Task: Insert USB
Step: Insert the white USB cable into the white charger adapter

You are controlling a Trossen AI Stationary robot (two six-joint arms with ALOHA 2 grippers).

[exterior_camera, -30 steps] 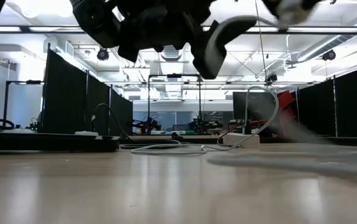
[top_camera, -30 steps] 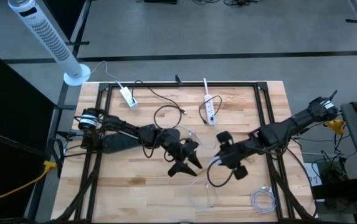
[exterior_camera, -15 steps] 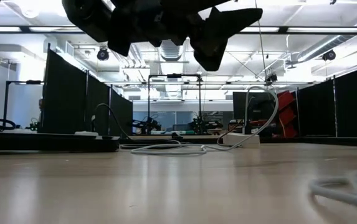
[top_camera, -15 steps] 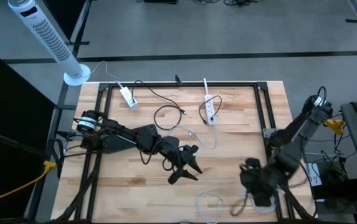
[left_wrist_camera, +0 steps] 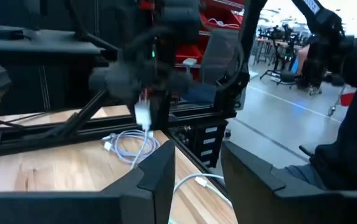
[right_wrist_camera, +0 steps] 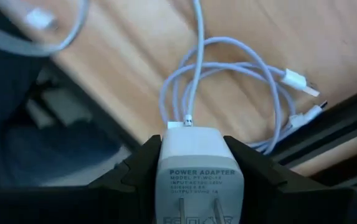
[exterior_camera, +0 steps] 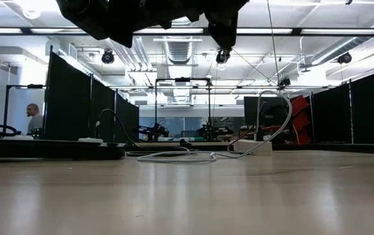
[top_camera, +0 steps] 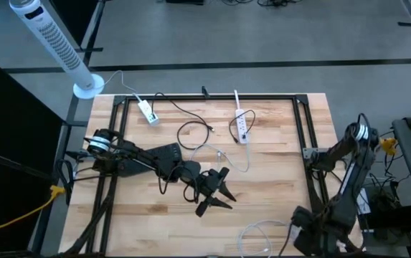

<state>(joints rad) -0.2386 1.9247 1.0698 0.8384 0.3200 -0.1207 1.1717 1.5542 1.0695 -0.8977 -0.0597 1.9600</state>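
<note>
Right gripper (right_wrist_camera: 197,163): closed on a white power adapter (right_wrist_camera: 198,168), which is pinched between the two dark fingers, its printed label facing the wrist camera.
Right arm position: seen from above at the near right corner of the table (top_camera: 262,143), folded low over the edge.
USB cable (right_wrist_camera: 228,93): white, plugged into the far end of the adapter; it runs away over the wood beyond the fingers, past a separate, pale purple looped cable with two free plugs lying beside a black frame rail.
Cable from above: a pale loop (top_camera: 259,235) is seen on the wood near the front edge, just left of the right arm.
Left gripper (top_camera: 216,193): fingers spread wide apart, nothing held between them; it is held above the middle of the table.
Power strip (top_camera: 242,127): white, lying at the far middle of the table, well apart from both grippers, a cord trailing from it.
Second white plug block (top_camera: 146,111): at the far left of the table, possibly another adapter; too small to tell.
Background: a person (exterior_camera: 34,118) is seen far off in the low view.
</note>
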